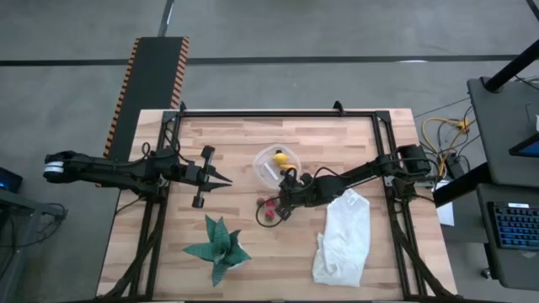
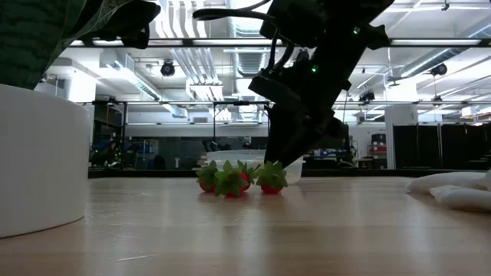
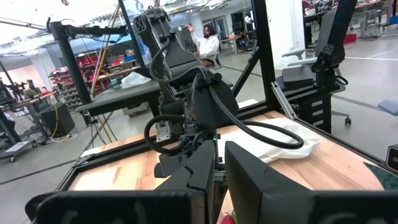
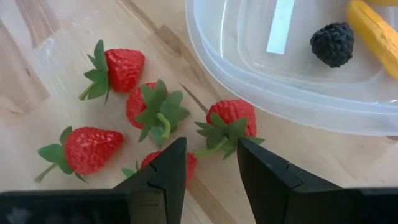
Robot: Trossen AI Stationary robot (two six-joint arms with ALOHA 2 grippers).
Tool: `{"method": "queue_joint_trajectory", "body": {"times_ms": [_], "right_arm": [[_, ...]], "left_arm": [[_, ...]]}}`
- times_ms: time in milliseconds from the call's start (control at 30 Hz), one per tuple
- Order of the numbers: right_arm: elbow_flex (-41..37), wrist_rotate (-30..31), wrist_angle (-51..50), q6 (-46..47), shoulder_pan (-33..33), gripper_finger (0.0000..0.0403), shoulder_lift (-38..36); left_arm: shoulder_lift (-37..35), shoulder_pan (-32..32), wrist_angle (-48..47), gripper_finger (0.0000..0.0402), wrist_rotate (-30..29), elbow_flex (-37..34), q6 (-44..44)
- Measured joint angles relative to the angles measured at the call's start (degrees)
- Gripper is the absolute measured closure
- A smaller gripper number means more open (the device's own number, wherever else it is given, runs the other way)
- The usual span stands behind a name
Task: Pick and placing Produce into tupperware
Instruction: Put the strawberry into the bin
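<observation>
Beside the clear plastic tupperware tub, my right gripper hangs narrowly parted over red, green-leaved strawberries; my left gripper waits aside, fingers nearly together.

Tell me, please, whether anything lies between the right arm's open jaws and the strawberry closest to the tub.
Nothing visible does. The right gripper hangs just over that strawberry, jaws open. The other strawberries lie off to one side, and the tupperware sits just beyond it.
</observation>
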Motion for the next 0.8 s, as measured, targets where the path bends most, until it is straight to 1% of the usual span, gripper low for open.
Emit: {"method": "queue_joint_trajectory", "body": {"times_ms": [267, 800], "right_arm": [[0.0, 0.0, 0.6, -0.1, 0.1, 0.0277, 0.0], [0.0, 0.2, 4.6, -2.6, 0.1, 0.0277, 0.0]], "left_arm": [[0.0, 0.0, 0.2, 0.0377, 0.0, 0.0, 0.0], [0.0, 0.0, 0.2, 0.0377, 0.0, 0.0, 0.0]]}}
